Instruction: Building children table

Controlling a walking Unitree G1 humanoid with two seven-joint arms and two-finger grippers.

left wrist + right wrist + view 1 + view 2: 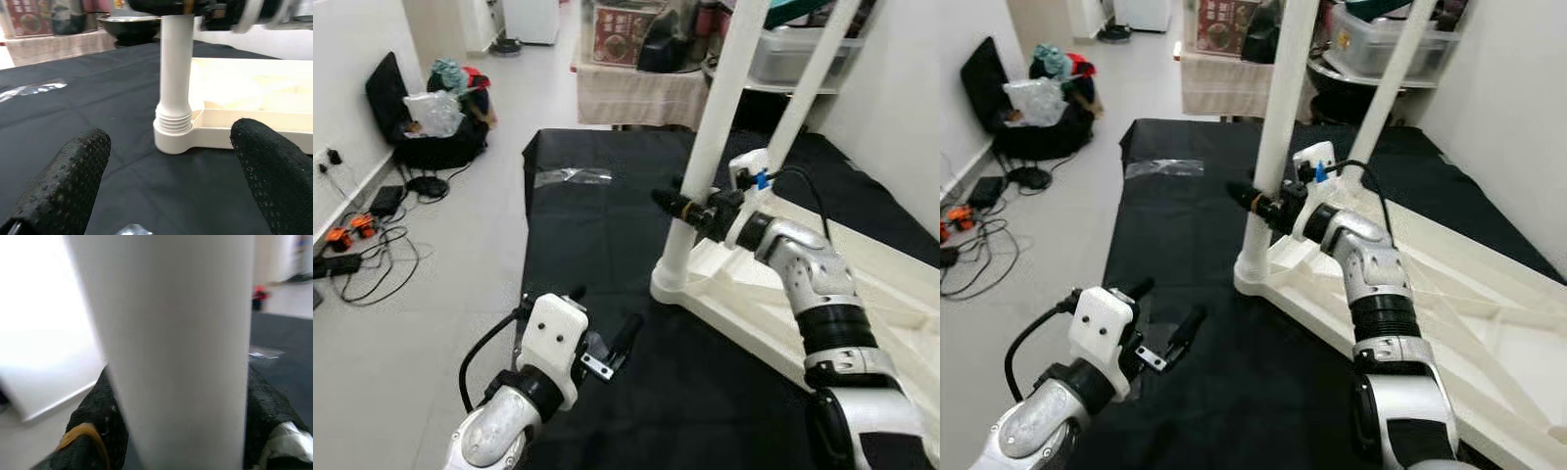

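Black-draped counter [597,235]: upturned white tabletop [862,294]. Our right claw [690,209] clamps the corner leg [705,147], second leg [813,83] beyond; left claw [602,343] apart, idle. We judge assembly unfinished.

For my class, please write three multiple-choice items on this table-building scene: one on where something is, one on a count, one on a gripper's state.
1. Where does the clear plastic bag lie?
A. On the black cloth
B. On the grey floor
C. Inside the upturned white plastic tabletop

2. How many white table legs stand upright in the tabletop?
A. One
B. Two
C. Four

3. What is the right gripper doing?
A. Hanging idle
B. Lying open on the cloth
C. Clamped around the nearer white leg

Answers:
1 A, the bag rests on the black cloth towards its far end.
2 B, the nearer leg and a farther one rise side by side.
3 C, its fingers flank the leg on both sides in the right wrist view.
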